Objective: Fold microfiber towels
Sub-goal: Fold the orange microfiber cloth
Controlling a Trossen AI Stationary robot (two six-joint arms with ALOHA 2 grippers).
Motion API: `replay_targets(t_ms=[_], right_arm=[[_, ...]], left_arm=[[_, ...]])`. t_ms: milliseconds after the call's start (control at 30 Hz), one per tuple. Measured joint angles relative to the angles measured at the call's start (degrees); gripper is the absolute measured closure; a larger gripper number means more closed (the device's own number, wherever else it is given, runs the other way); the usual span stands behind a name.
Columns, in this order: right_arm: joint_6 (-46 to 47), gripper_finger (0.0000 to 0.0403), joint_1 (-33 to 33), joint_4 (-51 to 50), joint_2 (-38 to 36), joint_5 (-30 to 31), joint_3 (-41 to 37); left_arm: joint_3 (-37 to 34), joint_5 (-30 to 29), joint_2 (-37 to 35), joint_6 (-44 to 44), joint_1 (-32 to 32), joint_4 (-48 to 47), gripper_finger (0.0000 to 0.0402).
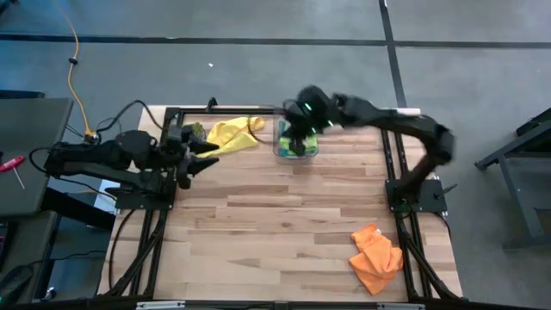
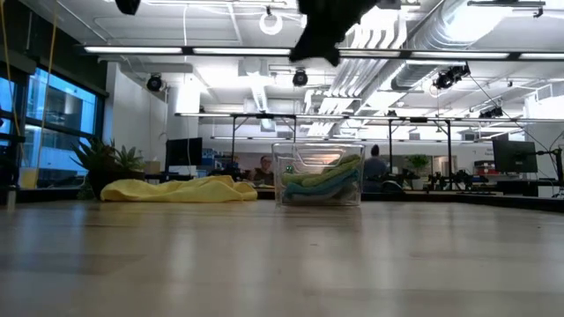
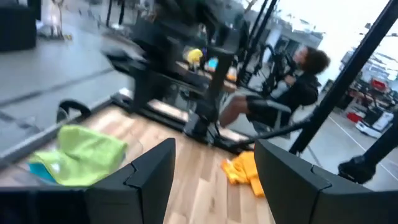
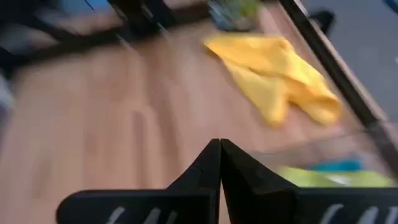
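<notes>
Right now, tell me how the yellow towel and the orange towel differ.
Place: the yellow towel lies at the table's far edge, beside the clear plastic box; the orange towel lies at the near right corner, away from everything else.
Arms: the yellow towel sits between the left tool and the right tool; no tool is near the orange towel.
Shared: both lie crumpled, unfolded and unheld on the wooden table.

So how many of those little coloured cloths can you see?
4: a yellow towel loose at the table's far edge, an orange towel at the near right corner, a lime green towel and a teal towel inside the clear box. More may lie hidden underneath.
</notes>
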Motion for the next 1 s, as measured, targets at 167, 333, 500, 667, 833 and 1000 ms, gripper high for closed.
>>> replay_targets(t_ms=[167,333,500,667,833,1000], right_arm=[[11.6,0.0403,11.1,22.8,-15.1,6.9,-20.8],[17.0,0.0403,20.6,37.3,-23.9,17.7,-32.3],[17.0,0.0403,25.5,39.2,-26.7,25.8,-34.7],[13.7,0.0403,25.8,39.1,-26.8,26.4,-33.4],[16.9,0.0391,24.2,31.2,-26.2,25.9,-28.7],[19.9,0.0326,24.3,3.9,-22.0,25.7,-18.1]], left_arm=[[-2.8,0.0,-2.8,2.6,0.0,6.4,0.0194],[-11.8,1.3,-3.6,0.8,0.0,21.8,0.0194],[-16.8,1.8,-2.0,-5.1,0.0,30.2,0.0194],[-16.8,2.8,-0.9,-6.1,0.0,30.3,0.0194],[-16.8,3.8,-0.6,-5.6,0.0,30.3,0.0194],[-16.8,4.0,-0.5,-5.6,-0.7,30.3,0.0194]])
